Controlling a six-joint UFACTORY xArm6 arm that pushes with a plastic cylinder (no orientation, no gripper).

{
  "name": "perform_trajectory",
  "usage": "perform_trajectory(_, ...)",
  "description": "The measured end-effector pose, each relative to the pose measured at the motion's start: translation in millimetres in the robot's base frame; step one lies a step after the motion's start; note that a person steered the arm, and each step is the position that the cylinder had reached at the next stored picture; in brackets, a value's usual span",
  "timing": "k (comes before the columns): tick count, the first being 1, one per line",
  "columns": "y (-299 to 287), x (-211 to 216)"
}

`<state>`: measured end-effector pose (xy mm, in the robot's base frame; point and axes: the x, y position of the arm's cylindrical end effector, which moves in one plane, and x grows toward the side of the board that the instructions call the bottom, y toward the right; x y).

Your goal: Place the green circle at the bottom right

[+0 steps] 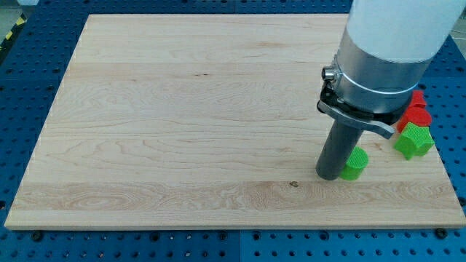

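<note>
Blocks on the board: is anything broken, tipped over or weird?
Nothing stands out. The green circle sits flat beside my tip, on its right in the view. The green star and red blocks huddle undamaged at the wooden board's right edge.

The wooden board point(182, 116) sits on a blue table point(29, 65). On the board, near the view's right edge, lie a green circle point(354, 164), a green star block point(413, 140) and red blocks point(416, 113).

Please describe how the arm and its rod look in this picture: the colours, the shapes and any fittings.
The arm's last segment is a wide white cylinder. Below it sits a silver metal ring, then a dark clamp band with a small bolt on the view's left. From it a straight, dark grey, round rod goes down to my tip, beside the green circle. No cables or markings show.
</note>
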<state>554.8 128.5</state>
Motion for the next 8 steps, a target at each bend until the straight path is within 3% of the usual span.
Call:
perform_trajectory(2,3,14)
perform_trajectory(4,4,-1)
perform_trajectory(6,53,9)
perform_trajectory(7,44,10)
perform_trajectory(8,31,-17)
